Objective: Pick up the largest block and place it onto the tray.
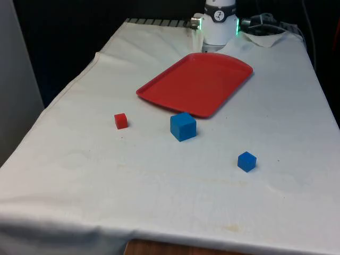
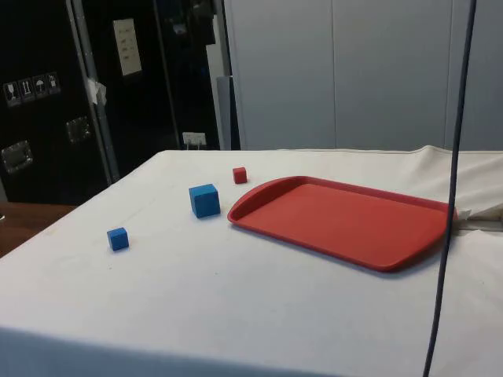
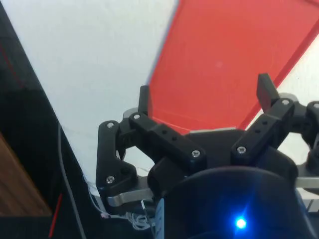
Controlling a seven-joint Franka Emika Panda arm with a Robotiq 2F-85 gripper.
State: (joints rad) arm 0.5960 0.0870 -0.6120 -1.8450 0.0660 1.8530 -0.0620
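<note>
A red tray (image 1: 197, 83) lies flat on the white cloth (image 1: 159, 180) that covers the table. The tray has nothing on it. It sits turned at a slant across the table.

The big blue block (image 1: 183, 126) is the largest one. It sits on the cloth just beside the near edge of the tray, at about 6 o'clock from the tray in the front view. It looks very close to the tray's rim, but the pictures do not show if they touch. In the side view the same block (image 2: 204, 199) sits at about 9 o'clock from the tray (image 2: 346, 220).

A small red block (image 1: 121, 121) sits at 9 o'clock from the big blue block in the front view, a little way off. A small blue block (image 1: 246, 161) sits at about 4 o'clock from the big one, well apart from it and nearer the table's front edge.

In the wrist view the gripper (image 3: 207, 94) hangs high above the tray (image 3: 224, 59) and the cloth next to it. Its two black fingers (image 3: 265, 89) are spread wide apart, so the jaws are open. Nothing is between them.
</note>
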